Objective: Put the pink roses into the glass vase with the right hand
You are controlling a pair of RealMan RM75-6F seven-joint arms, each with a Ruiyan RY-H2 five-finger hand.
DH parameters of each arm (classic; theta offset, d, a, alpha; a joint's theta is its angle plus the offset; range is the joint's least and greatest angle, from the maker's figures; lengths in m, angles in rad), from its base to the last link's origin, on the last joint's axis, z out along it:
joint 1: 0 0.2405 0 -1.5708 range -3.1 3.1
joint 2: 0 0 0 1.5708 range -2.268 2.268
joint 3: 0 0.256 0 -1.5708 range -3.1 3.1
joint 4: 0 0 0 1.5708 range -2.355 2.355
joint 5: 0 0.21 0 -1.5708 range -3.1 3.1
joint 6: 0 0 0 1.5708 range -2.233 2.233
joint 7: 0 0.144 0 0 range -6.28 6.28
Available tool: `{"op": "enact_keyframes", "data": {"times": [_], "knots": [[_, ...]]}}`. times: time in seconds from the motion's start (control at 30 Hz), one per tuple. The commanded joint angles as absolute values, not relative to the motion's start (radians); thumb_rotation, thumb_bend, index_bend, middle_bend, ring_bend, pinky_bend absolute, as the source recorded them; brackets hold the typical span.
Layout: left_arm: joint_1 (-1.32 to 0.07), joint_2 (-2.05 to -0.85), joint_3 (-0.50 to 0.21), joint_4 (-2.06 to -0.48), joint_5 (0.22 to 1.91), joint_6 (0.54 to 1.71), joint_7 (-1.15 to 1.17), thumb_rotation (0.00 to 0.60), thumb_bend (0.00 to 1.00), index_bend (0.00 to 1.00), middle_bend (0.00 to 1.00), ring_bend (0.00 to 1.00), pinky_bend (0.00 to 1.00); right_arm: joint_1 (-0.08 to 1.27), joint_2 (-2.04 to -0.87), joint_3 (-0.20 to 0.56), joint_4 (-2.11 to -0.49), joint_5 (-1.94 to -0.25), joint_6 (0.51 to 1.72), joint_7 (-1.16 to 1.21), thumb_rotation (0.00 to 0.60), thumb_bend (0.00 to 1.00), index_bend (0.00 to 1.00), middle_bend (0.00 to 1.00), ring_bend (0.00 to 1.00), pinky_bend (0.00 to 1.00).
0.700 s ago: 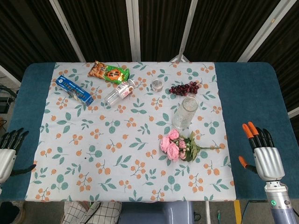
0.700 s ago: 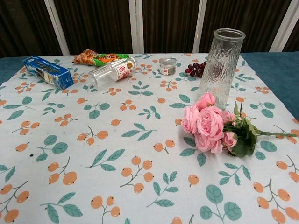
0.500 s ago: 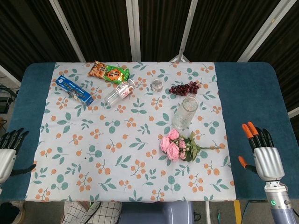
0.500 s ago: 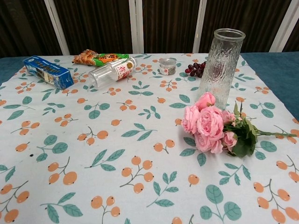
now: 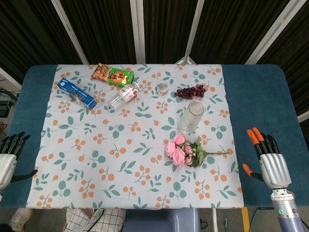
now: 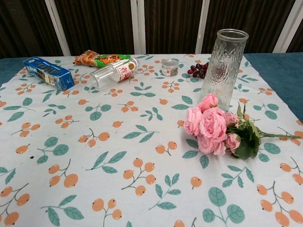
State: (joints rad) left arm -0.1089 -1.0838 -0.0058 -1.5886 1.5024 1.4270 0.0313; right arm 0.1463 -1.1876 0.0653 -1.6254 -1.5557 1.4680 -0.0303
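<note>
The pink roses (image 5: 180,150) (image 6: 211,126) lie flat on the flowered cloth, blooms to the left and stem pointing right. Just behind them the glass vase (image 5: 190,117) (image 6: 223,66) stands upright with nothing in it. My right hand (image 5: 269,160) hovers over the blue table edge at the far right, well apart from the roses, fingers spread and holding nothing. My left hand (image 5: 8,157) sits at the far left edge, also open. Neither hand shows in the chest view.
At the back of the cloth lie a blue box (image 5: 76,93), a snack bag (image 5: 112,75), a tipped clear bottle (image 5: 123,95), a small jar (image 5: 162,88) and dark grapes (image 5: 191,91).
My right hand has drifted slightly left and down in the head view. Everything else is unchanged.
</note>
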Motion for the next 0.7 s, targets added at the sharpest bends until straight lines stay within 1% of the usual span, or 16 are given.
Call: {"op": "enact_keyframes", "data": {"times": [0.03, 0.27, 0.5, 0.7], "knots": [[-0.109, -1.083, -0.006, -1.589, 1.503, 1.427, 0.029, 0.6, 0.0, 0.0, 0.0, 0.0, 0.0, 0.153, -1.19, 0.056, -1.645, -1.567, 1.454, -0.04, 0.6, 0.29, 0.0, 0.0, 0.0, 0.0], [-0.106, -1.079, -0.003, -1.593, 1.508, 1.431, 0.019, 0.6, 0.0, 0.0, 0.0, 0.0, 0.0, 0.2, -1.21, 0.04, -1.728, -1.561, 1.35, -0.061, 0.6, 0.29, 0.0, 0.0, 0.0, 0.0], [-0.108, -1.074, -0.002, -1.595, 1.505, 1.422, 0.004, 0.6, 0.0, 0.0, 0.0, 0.0, 0.0, 0.29, -1.298, 0.076, -1.763, -1.468, 1.196, -0.147, 0.6, 0.29, 0.0, 0.0, 0.0, 0.0], [-0.11, -1.068, -0.001, -1.597, 1.502, 1.415, -0.009, 0.6, 0.0, 0.0, 0.0, 0.0, 0.0, 0.343, -1.393, 0.111, -1.735, -1.352, 1.115, -0.228, 0.6, 0.29, 0.0, 0.0, 0.0, 0.0]]}}
